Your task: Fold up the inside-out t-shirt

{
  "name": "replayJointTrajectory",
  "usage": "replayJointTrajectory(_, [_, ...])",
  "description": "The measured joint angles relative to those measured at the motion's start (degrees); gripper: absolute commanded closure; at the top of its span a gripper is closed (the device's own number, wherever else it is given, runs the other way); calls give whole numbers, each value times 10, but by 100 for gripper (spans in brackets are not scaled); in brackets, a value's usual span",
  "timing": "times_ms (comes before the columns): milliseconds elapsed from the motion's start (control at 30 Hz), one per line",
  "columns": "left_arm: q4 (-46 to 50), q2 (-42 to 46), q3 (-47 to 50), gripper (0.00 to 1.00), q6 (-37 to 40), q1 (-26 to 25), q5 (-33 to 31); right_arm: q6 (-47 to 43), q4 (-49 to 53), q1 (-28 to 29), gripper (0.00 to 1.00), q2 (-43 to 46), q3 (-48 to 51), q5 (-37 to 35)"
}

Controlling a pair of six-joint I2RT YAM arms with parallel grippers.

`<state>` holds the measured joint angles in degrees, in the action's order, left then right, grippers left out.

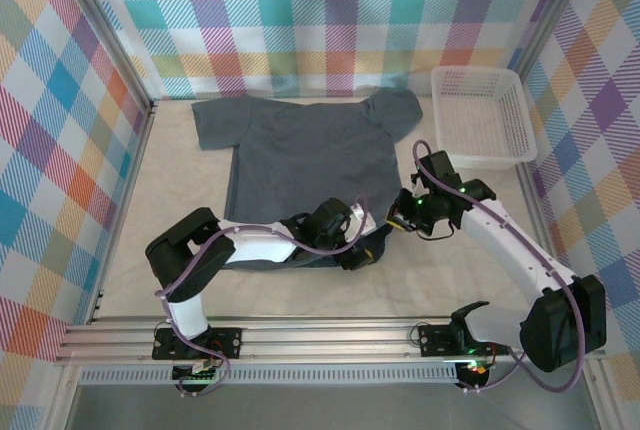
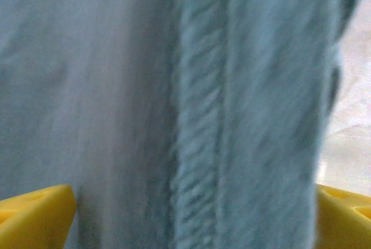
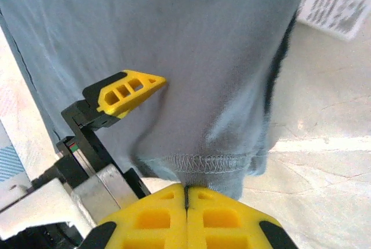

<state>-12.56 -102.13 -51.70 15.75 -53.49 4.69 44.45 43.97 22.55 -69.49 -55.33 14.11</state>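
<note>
1. My right jaws are pinched shut on the hem (image 3: 200,162) of the grey t-shirt (image 1: 300,155).
2. My left jaws stand wide, with cloth between them.
3. The rest of the shirt lies flat beyond both, on the bench (image 1: 180,210).

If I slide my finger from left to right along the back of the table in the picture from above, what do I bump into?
Left checked wall → grey t-shirt, spread flat → white basket → right checked wall.
</note>
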Motion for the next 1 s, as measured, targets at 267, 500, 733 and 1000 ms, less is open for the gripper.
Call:
replayJointTrajectory(267, [20,118,57,100,-43,101,-42,-30,22,-11,100,10,-2,-41])
replayJointTrajectory(500, [63,168,14,100,-131,135,56,-126,-63,17,56,41,36,-32])
replayJointTrajectory(733, [115,159,-85,100,-186,138,89,-352,-371,212,65,90,149,-99])
replayJointTrajectory(1000, [159,142,-140,100,-219,159,87,-636,-737,274,99,-142,195,-269])
